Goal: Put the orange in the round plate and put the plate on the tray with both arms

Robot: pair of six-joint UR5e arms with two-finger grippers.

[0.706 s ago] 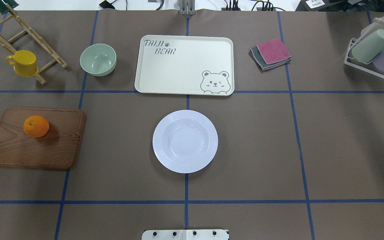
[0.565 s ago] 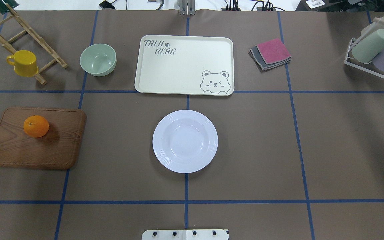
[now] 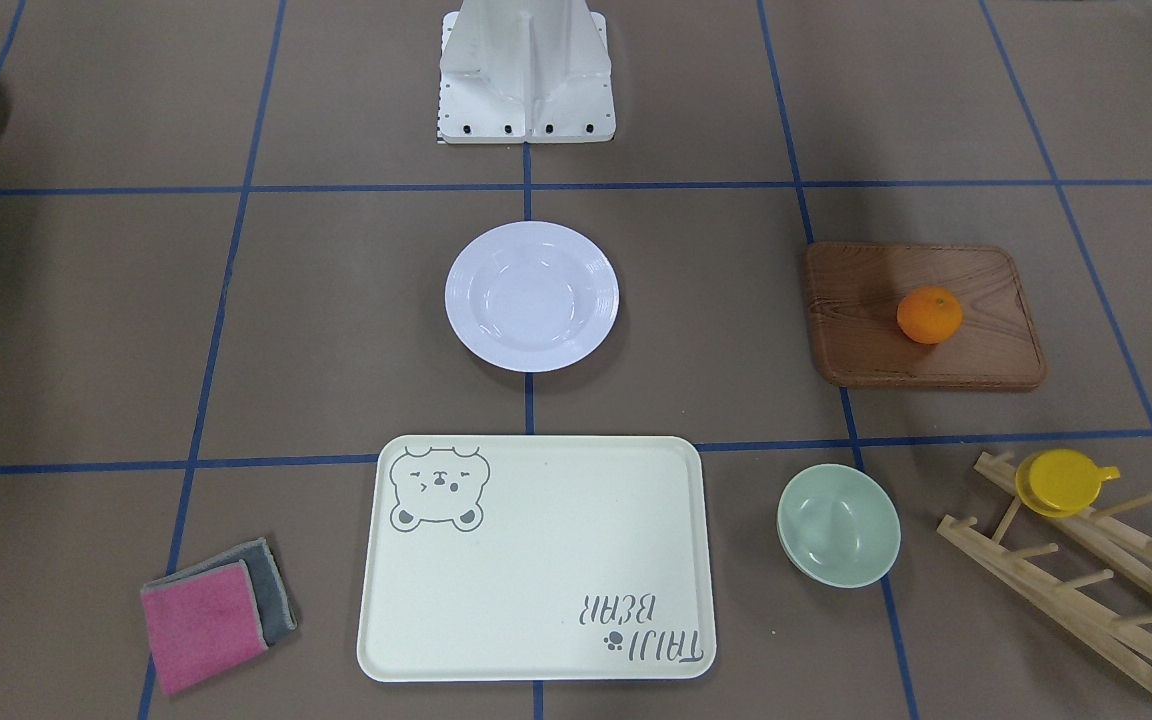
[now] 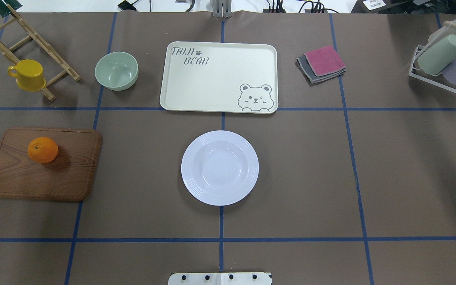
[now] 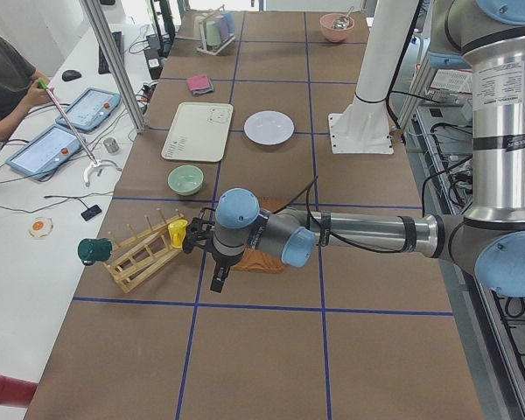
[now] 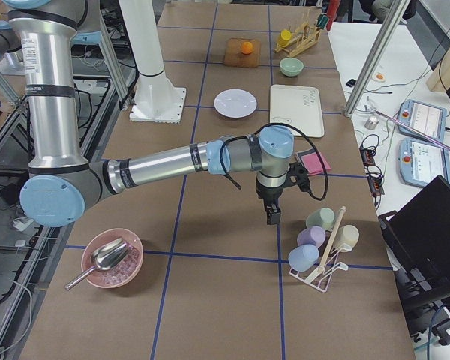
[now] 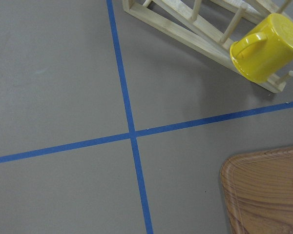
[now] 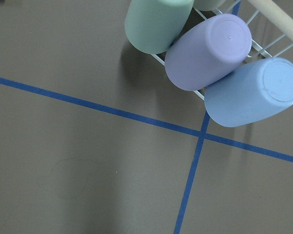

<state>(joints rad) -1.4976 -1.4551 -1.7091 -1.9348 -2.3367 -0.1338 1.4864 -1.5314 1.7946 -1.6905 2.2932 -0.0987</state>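
Observation:
The orange [image 4: 43, 150] rests on a brown wooden board [image 4: 65, 174] at the table's left. The white round plate [image 4: 219, 168] lies empty at the table's centre. Beyond it lies the cream bear tray [image 4: 212, 83], also empty. Neither gripper appears in the overhead or front views. In the exterior left view, my left gripper [image 5: 219, 280] hangs over the table beside the board, near the yellow cup. In the exterior right view, my right gripper [image 6: 274, 215] hangs close to the cup rack. Whether either is open or shut, I cannot tell.
A mint-green bowl [image 4: 116, 71] stands left of the tray. A yellow cup [image 4: 28, 74] hangs on a wooden rack [image 4: 34, 39] at the far left. Folded pink and grey cloths [image 4: 322, 63] lie right of the tray. A wire rack of pastel cups [image 4: 447, 63] is far right.

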